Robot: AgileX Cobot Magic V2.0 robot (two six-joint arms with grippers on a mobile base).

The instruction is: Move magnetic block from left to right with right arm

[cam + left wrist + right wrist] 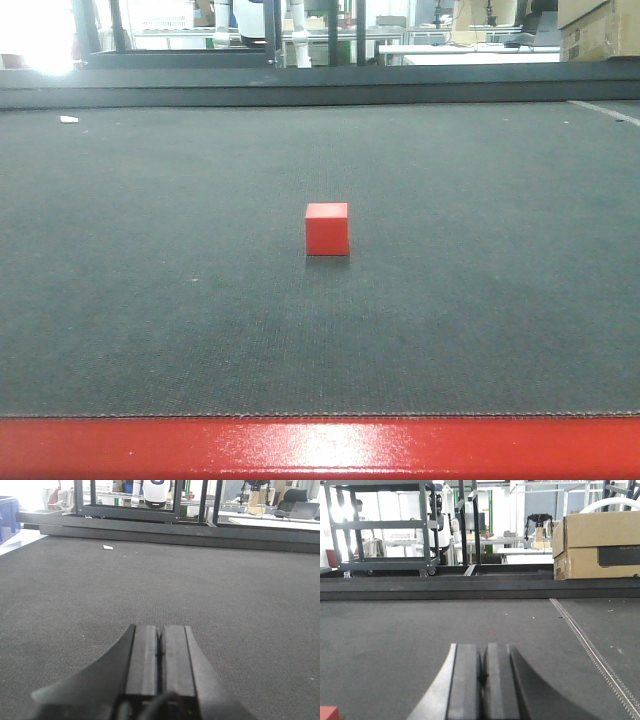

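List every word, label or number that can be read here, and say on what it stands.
None can be read.
The red cube has plain faces.
The dark label on the cardboard box is too blurred to read.
The white scrap is too small to tell.

Dark grey matted bench [150,330], glossy red strip [120,450] along its near edge, white scrap [68,119] far back left, cardboard box [600,545] beyond.

Matt red magnetic block [327,229] sits on rough dark woven mat [150,300] edged by glossy red strip [320,448]
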